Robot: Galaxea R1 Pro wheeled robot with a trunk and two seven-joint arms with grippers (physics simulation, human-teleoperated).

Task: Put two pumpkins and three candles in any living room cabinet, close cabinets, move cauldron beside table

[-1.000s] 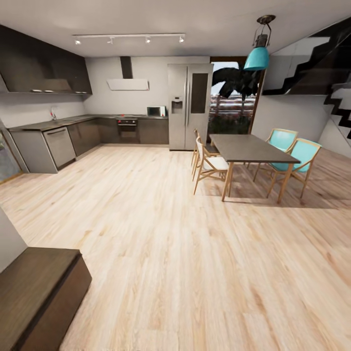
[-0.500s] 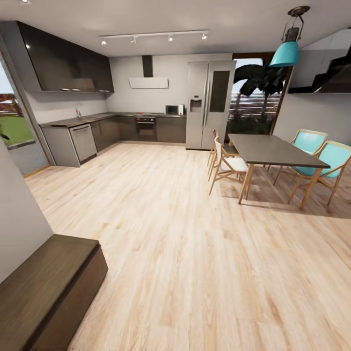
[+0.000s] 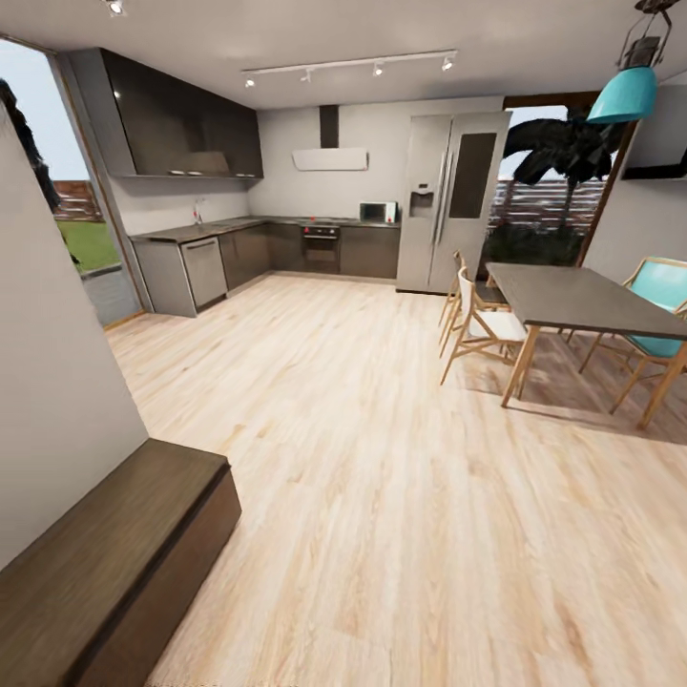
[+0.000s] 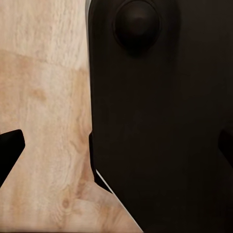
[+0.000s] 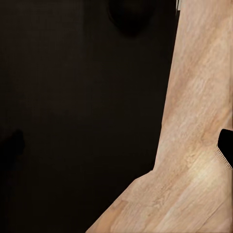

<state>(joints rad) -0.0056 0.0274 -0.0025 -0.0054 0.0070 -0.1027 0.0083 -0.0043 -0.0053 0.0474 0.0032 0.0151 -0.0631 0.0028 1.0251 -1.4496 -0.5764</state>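
The long low dark-brown cabinet runs along the grey wall at the lower left of the head view, with its flat top bare. The pumpkins, candles, cauldron and coffee table are out of view. In the left wrist view my left gripper hangs open over the wooden floor beside my black base, one fingertip at each side. In the right wrist view my right gripper is open too, with one fingertip over the floor and the other dim against my dark body.
A dark dining table with wooden and turquoise chairs stands at the right. A kitchen counter and a fridge line the far wall. Light wooden floor stretches ahead. A grey wall rises close at the left.
The whole picture has shifted right, so the camera has turned left. More of the cabinet, the left wall and a window now show. No thing has moved.
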